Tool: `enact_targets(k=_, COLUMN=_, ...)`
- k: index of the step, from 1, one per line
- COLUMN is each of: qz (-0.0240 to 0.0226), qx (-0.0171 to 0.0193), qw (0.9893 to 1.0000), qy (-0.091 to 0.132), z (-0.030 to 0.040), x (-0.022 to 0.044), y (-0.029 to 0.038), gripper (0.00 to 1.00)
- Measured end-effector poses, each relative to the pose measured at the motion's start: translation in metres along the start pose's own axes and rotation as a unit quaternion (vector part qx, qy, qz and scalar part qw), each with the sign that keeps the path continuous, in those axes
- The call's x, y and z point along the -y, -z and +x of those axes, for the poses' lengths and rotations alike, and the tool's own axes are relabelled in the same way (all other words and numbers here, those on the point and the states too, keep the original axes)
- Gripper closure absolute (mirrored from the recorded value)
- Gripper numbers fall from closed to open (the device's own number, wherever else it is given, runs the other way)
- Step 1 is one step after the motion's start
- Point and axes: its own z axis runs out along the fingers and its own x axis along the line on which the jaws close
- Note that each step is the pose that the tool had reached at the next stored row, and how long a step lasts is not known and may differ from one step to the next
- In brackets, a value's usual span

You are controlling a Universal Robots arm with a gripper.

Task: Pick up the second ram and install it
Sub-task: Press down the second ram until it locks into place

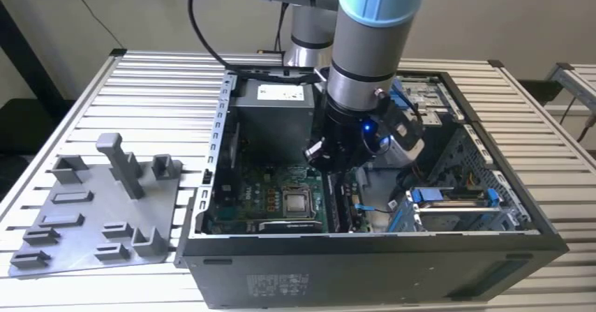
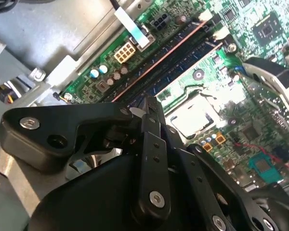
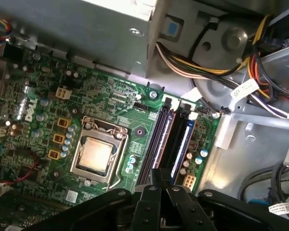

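Hovering inside the open computer case, the gripper sits directly above the memory slots beside the processor socket, jaws pinched together. The second ram lies seated in its slot, presumably for pressing home.

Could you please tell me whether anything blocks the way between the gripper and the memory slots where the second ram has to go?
Nothing visible does. In the first wrist view the gripper hangs right over the memory slots, and the cable bundle lies off to one side of them.
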Motion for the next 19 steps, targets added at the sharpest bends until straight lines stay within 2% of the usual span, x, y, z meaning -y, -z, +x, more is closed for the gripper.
enact_targets(k=5, qz=-0.0005, qx=0.0004, qw=0.9995, qy=0.031, z=0.0, x=0.0, y=0.0, gripper=0.89)
enact_targets(k=9, qz=-0.0012, qx=0.0007, qw=0.9977, qy=0.068, z=0.0, x=0.0, y=0.0, gripper=0.89)
enact_targets(k=14, qz=-0.002, qx=0.001, qw=0.9937, qy=0.112, z=0.0, x=0.0, y=0.0, gripper=0.89)
enact_targets(k=19, qz=-0.0027, qx=0.0014, qw=0.9886, qy=0.151, z=0.0, x=0.0, y=0.0, gripper=0.89)
